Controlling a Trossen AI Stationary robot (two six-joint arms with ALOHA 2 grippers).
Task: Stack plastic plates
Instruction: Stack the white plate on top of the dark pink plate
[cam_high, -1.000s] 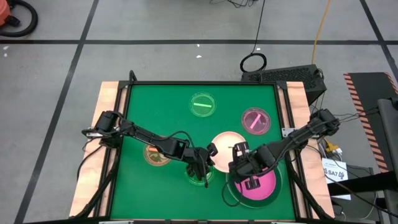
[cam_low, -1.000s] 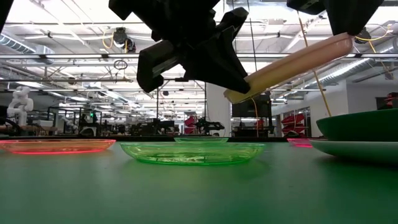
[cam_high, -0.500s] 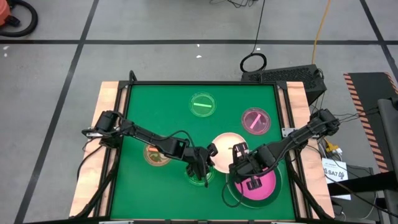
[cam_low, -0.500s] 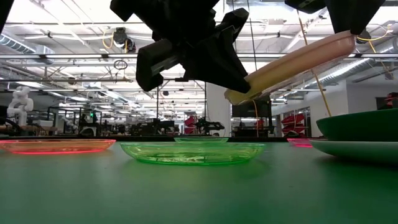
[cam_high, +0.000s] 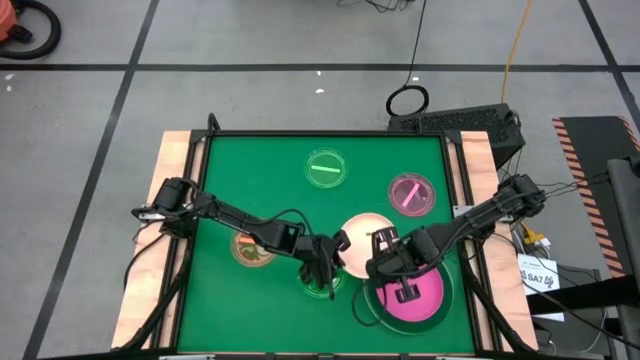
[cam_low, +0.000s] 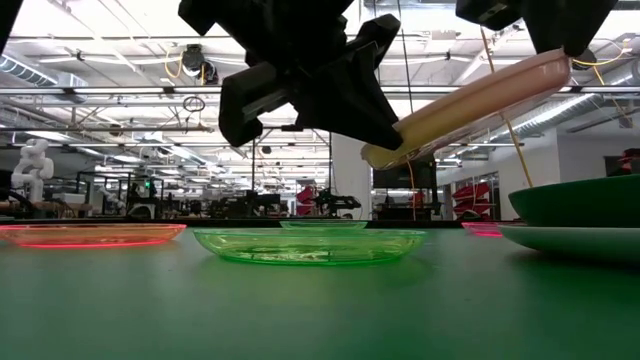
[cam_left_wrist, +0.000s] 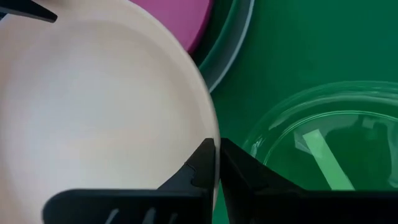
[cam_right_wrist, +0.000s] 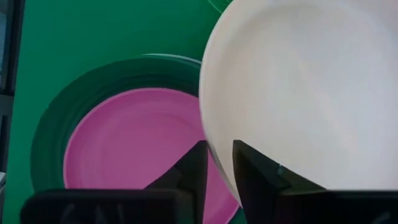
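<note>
High view: my left gripper (cam_high: 335, 255) pinches and my right gripper (cam_high: 383, 258) stands slightly open around opposite rims of the cream plate (cam_high: 362, 233), which hangs tilted above the mat (cam_high: 260, 170). The pink plate (cam_high: 418, 298) sits nested in the dark green plate (cam_right_wrist: 53, 134), just beside my right fingers (cam_right_wrist: 194, 168). A clear green plate (cam_low: 308, 243) lies under my left gripper. The mat's far half is mostly open.

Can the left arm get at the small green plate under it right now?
Probably not: the left gripper is shut on the cream plate's rim, with the right gripper open around the other side. The green plate lies uncovered below.
</note>
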